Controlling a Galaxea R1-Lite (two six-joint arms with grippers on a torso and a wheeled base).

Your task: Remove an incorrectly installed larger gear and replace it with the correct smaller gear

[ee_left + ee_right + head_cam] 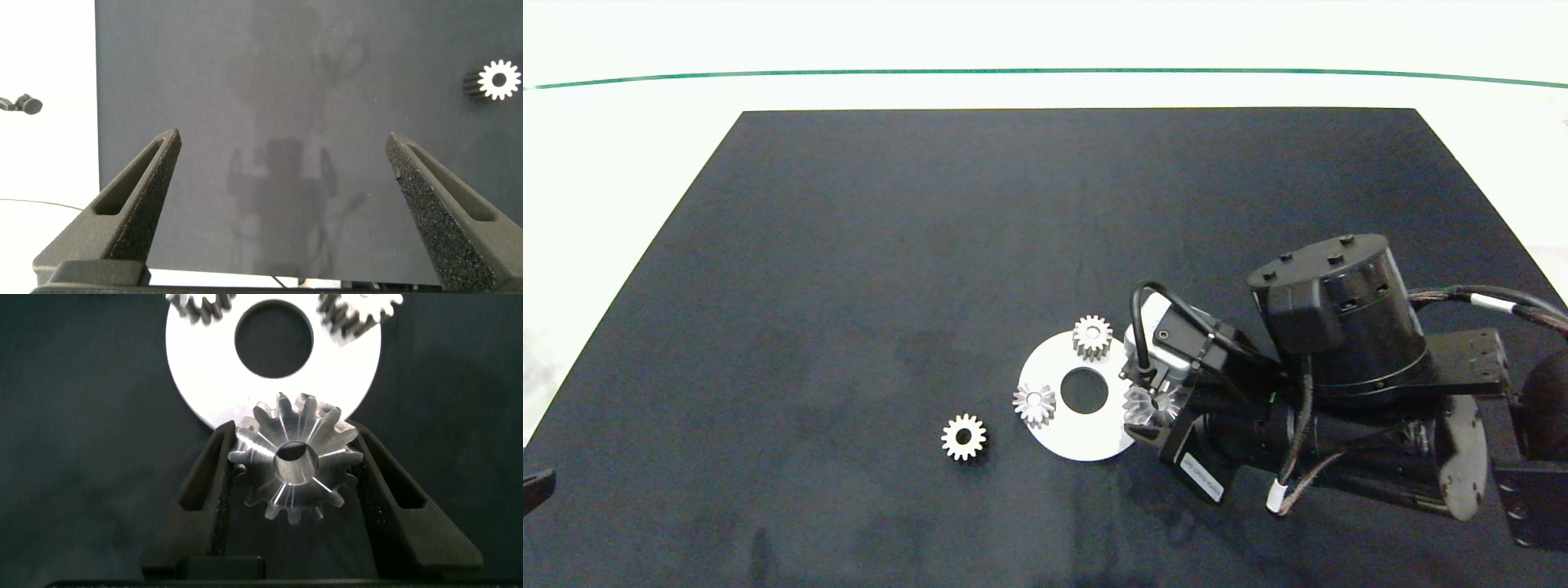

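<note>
Removal step in hand: right gripper [296, 469] has its fingers closed on the larger gear [295, 467] at the white disc's [1072, 442] edge. Judged next: lift clear, set aside.

Count: four gears, one disc. The smaller gear [964, 437] lies on the desk [849, 286] beside the disc. Left gripper [286, 204] is wide open, empty.

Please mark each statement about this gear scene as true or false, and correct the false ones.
1. The right gripper is closed on the larger gear. True.
2. The smaller gear sits on the white disc. False: it lies on the black mat, off the disc.
3. The left gripper holds a gear. False: its fingers are open and empty.
4. Two other gears stand on the disc. True.
5. The disc has a round centre hole. True.
</note>
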